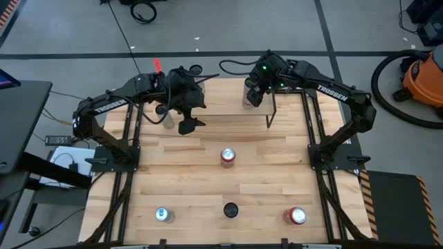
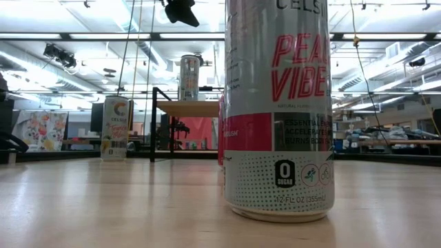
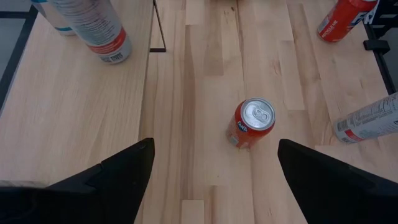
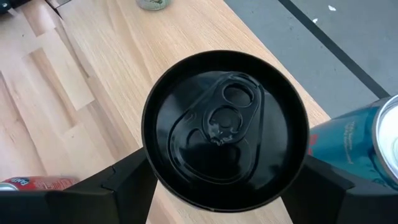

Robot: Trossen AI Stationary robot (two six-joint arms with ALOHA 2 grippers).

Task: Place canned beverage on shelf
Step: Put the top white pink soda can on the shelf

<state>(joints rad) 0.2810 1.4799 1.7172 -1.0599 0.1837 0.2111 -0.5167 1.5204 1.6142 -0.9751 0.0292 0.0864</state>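
The shelf (image 1: 221,104), a light board on thin black legs, stands at the table's far middle. A slim silver can with a black top (image 4: 225,124) stands upright on its right end, and my right gripper (image 1: 252,93) is shut on this can from above. A teal can (image 4: 373,143) stands close beside it on the board. My left gripper (image 1: 188,124) hangs open in the air by the shelf's left part, its fingers (image 3: 124,174) wide apart with nothing between them. My right gripper pinches the can's upper wall just under the top rim (image 4: 148,146) between its two fingers (image 4: 121,183), one on each side. They come from above, slanting down. The can is upright, and its base (image 3: 115,53) rests on the shelf's board.
On the table stand a silver-topped red can (image 1: 228,157) in the middle, a blue-topped can (image 1: 163,214) near left, a red can (image 1: 296,216) near right and a can (image 1: 167,119) left of the shelf. Another can (image 2: 189,77) stands on the shelf.
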